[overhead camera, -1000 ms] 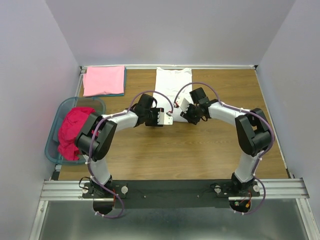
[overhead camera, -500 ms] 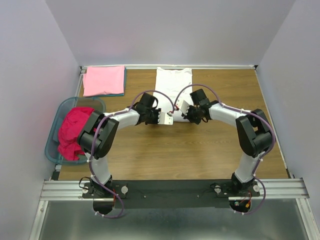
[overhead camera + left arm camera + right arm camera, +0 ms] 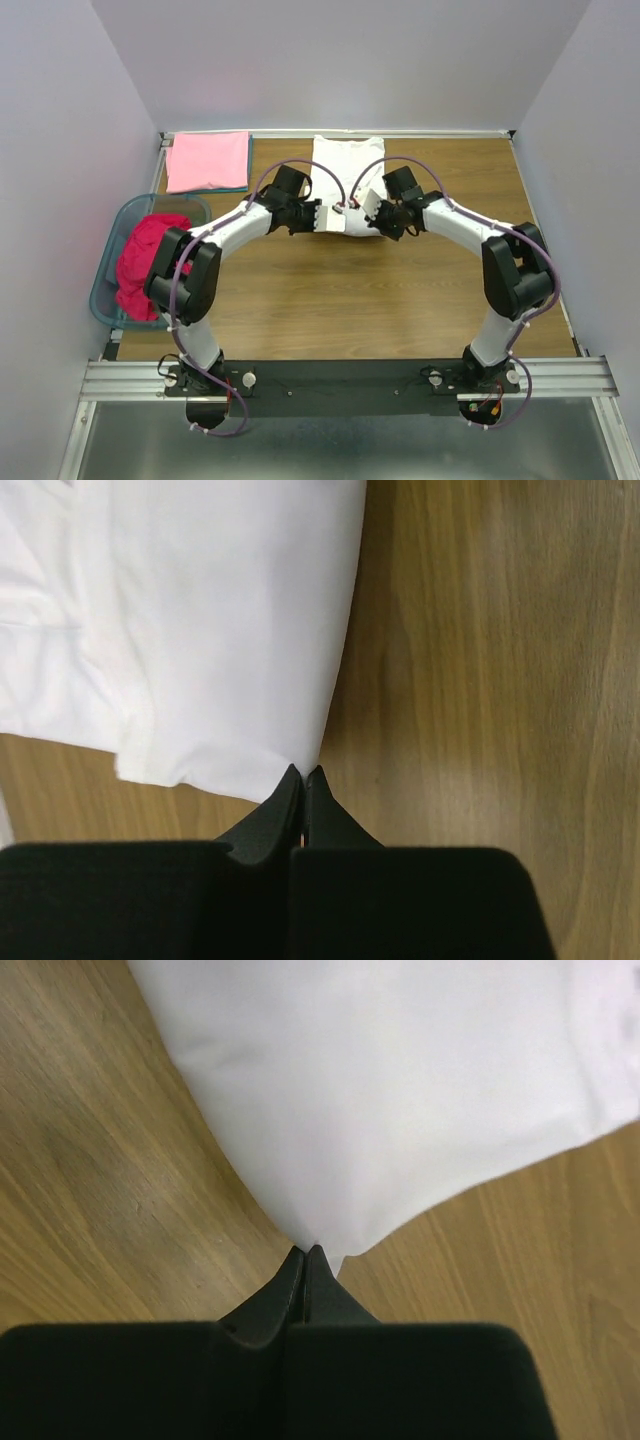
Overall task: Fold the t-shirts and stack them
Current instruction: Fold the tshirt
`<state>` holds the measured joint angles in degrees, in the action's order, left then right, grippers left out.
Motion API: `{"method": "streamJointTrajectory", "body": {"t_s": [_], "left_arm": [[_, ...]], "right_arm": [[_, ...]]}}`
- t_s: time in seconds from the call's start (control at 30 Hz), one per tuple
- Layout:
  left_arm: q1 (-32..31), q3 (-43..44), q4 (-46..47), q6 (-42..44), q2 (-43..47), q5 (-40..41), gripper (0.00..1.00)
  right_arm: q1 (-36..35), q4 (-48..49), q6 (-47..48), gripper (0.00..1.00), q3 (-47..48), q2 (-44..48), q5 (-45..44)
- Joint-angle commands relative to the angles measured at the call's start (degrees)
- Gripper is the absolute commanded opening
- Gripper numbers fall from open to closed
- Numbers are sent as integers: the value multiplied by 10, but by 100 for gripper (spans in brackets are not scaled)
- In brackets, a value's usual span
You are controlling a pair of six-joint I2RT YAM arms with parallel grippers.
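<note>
The white t-shirt [image 3: 347, 160] lies flat at the back middle of the table. My left gripper [image 3: 333, 214] is shut on its near left corner; in the left wrist view the white cloth [image 3: 220, 630] runs into the closed tips of that gripper [image 3: 303, 771]. My right gripper [image 3: 368, 209] is shut on the near right corner, where the white cloth [image 3: 400, 1090] meets its closed tips [image 3: 304, 1250]. The near hem is raised between them. A light pink t-shirt [image 3: 207, 160] lies folded at the back left. A magenta-red t-shirt [image 3: 145, 262] is bunched in the basket.
A teal plastic basket [image 3: 103, 290] sits at the table's left edge. Grey walls close in the back and both sides. Bare wooden tabletop [image 3: 350, 300] stretches between the arms' bases and the white shirt.
Both grippers went from partly open to shut on the white shirt's near corners. Both arms then moved up, carrying the near hem with them.
</note>
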<state>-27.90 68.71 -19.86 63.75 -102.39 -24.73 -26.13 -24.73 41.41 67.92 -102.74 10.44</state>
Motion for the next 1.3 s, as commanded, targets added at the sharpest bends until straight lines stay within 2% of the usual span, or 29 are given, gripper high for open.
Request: {"method": "streamJointTrajectory", "body": {"t_s": [0.0, 0.2, 0.33, 0.5, 0.63, 0.73, 0.83, 1.13, 1.27], "left_arm": [[2, 26, -54, -6, 54, -48, 0], [-9, 31, -167, 30, 90, -70, 0], [-29, -18, -235, 29, 137, -110, 0], [-85, -90, -278, -24, 270, -149, 0], [-109, -75, -307, -77, 326, -198, 0], [-109, -32, -318, -98, 302, -192, 0], [-98, -5, -325, -70, 260, -185, 0], [20, -32, -270, 20, 99, -195, 0], [46, -45, -242, 37, 56, -173, 0]], "right_arm": [[5, -51, -24, 1, 34, 48, 14], [4, -133, -40, 1, 12, 118, 50], [0, -211, -59, 0, -6, 181, 104], [-18, -338, -67, 1, -45, 278, 180], [-33, -380, -80, 1, -42, 339, 196], [-32, -384, -64, 0, -38, 328, 173], [-31, -372, -43, 1, -34, 302, 153], [-31, -275, -57, 1, 2, 136, 179], [-31, -240, -84, 1, 13, 75, 197]]}}
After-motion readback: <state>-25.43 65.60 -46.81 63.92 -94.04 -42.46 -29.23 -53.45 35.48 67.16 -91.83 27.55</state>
